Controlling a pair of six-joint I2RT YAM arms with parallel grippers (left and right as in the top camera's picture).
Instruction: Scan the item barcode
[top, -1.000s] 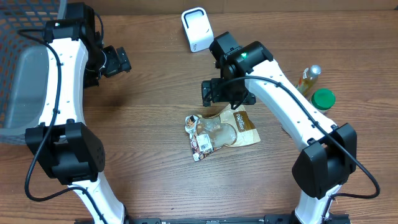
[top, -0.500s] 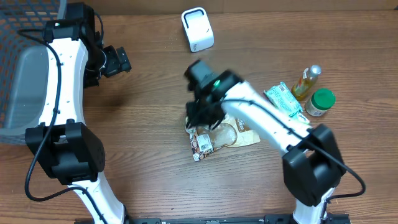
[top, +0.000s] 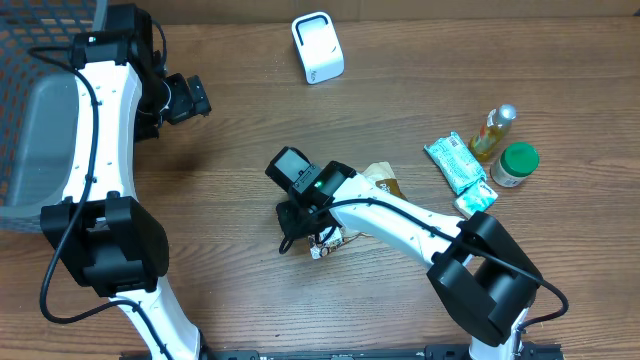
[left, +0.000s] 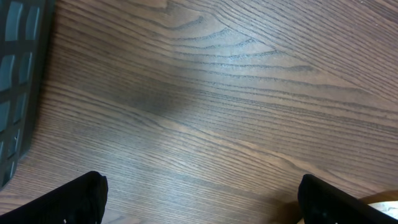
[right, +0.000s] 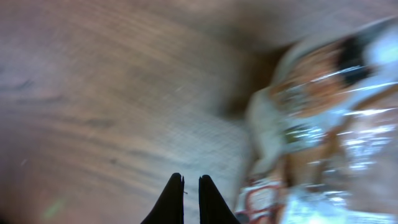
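A crinkled snack bag (top: 383, 183) lies near the middle of the table (top: 240, 300), mostly hidden under the right arm. Only its brown upper corner and a printed lower end show from overhead. From those two ends its long axis appears to run on a diagonal, from the near left towards the far right.

The right gripper (top: 290, 225) is low over the wood at the bag's left end. In the wrist view, its fingers (right: 174, 199) are pinched almost together with nothing between them. The bag (right: 323, 124) is a blur of foil just off to their right, beside the jaws rather than in them. Whether it touches the fingers cannot be told.

The bag is not yet in hand, so the next move looks like a reach to the right, with the jaws reopened and set across the bag's narrow width.

The scanner (top: 317, 47) stands at the far edge, well apart from the bag. The left gripper (left: 208, 205) hangs spread wide and empty over bare wood near the basket (top: 30, 130). It is well apart from the bag, so the right arm is plainly the nearer. A bottle (top: 495, 125), a green-lidded jar (top: 518, 163) and a green packet (top: 455, 160) cluster at the right.
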